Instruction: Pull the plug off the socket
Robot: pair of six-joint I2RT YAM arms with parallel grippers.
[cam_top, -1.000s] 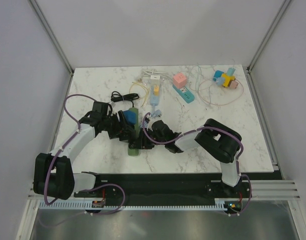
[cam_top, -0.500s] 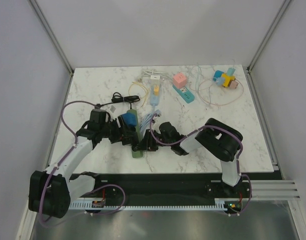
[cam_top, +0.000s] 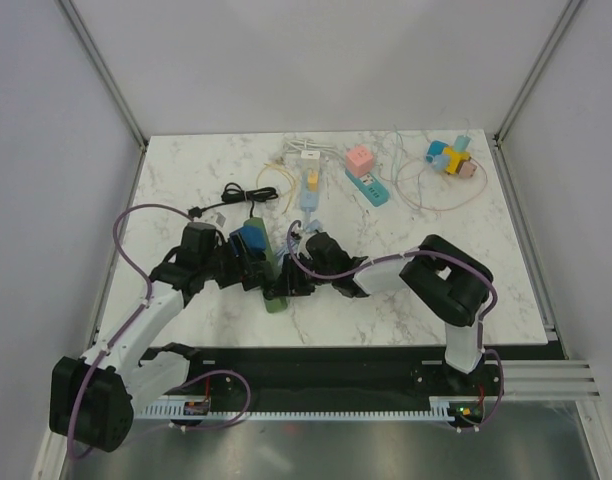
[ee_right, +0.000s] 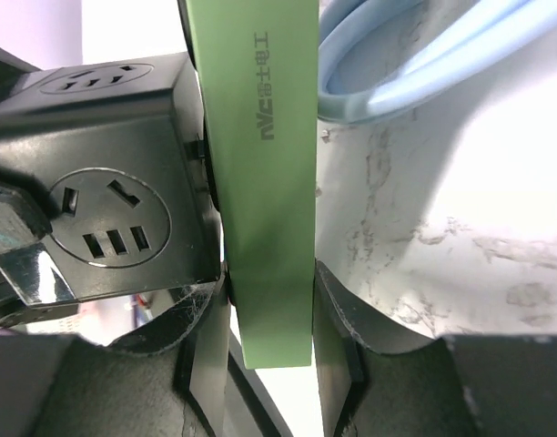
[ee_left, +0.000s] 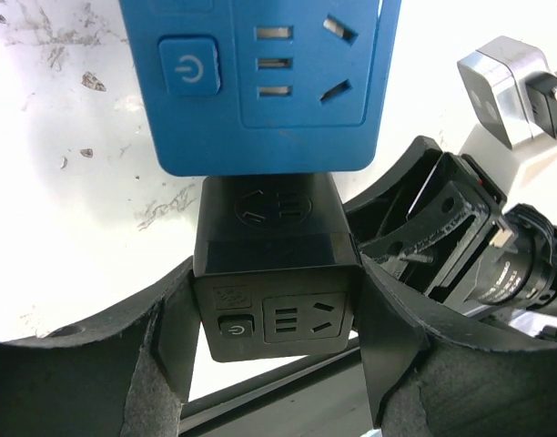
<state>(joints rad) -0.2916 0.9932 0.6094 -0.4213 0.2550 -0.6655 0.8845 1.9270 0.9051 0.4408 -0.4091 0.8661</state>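
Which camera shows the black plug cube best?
Left wrist: the black plug cube sits centred in the left gripper, sockets and switch plain. Right wrist shows two of its faces beside the green strip. From above, it is lost among the dark arms.

Left arm (cam_top: 136,320) swung outward: shoulder link dropped toward lower left, forearm now stretched flatter. Right arm (cam_top: 386,272) wrist barely moved. Green strip (cam_top: 275,302) near end nudged right. Black cable (cam_top: 221,204) pulled straighter, free end dragged left across surface (cam_top: 436,250).
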